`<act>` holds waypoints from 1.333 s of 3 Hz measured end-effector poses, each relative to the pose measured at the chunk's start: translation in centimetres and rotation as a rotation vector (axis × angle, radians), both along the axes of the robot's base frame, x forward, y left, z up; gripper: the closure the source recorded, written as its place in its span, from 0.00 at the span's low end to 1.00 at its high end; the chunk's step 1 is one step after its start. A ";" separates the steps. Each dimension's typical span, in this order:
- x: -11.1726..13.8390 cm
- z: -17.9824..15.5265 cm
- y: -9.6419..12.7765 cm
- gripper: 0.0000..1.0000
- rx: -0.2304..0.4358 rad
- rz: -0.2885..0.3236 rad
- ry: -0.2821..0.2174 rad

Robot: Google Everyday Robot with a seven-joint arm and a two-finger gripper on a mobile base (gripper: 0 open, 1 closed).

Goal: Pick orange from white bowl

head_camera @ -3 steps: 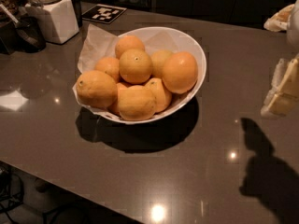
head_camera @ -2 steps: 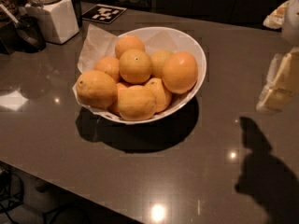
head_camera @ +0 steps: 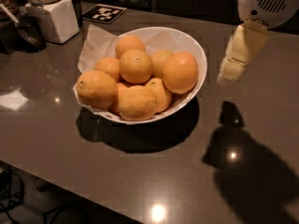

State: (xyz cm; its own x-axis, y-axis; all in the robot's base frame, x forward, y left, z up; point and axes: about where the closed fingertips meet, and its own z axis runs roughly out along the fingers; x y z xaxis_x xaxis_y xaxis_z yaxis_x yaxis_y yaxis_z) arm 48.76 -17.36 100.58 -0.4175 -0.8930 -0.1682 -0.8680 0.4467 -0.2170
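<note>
1. The gripper (head_camera: 231, 71) hangs at upper right of the frame, above the table (head_camera: 70, 167), right of the white bowl (head_camera: 154, 30) and apart from it. I cannot tell whether it is set wide or narrow.
2. The orange (head_camera: 180, 72) lies at the right side of the bowl, hard against the wall there. It touches paler fruit (head_camera: 136, 66) on its left.
3. Risk: little room on either flank. A descent may strike the rim and tip or shove the bowl.
4. Risk: the skin looks smooth and round, so an off-centre pinch likely squirts it out.
5. Risk: the pile is heaped. Lifting one may set the neighbours rolling over the low near rim.
6. Risk: taking a pale one by mistake, since they crowd close.
7. Risk: the crinkled paper (head_camera: 96, 43) may snag and drag.
8. Count:
   - One deep orange.
   - Eight paler fruit showing, perhaps more hidden beneath.
   - One bowl and one paper liner.
   - One white jar (head_camera: 51, 15) at upper left.
   - One black-and-white marker card (head_camera: 102, 13) beside the jar.
</note>
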 end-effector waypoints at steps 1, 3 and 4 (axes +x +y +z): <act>0.7 0.4 0.8 0.00 0.017 -0.006 -0.029; -3.7 -1.8 3.1 0.00 0.039 -0.043 -0.039; -3.9 -1.8 3.1 0.00 0.038 -0.042 -0.040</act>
State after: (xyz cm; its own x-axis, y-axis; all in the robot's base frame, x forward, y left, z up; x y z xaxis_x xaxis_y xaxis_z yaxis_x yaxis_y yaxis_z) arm 44.89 -14.22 98.75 -0.4470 -0.8675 -0.2185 -0.8393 0.4912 -0.2331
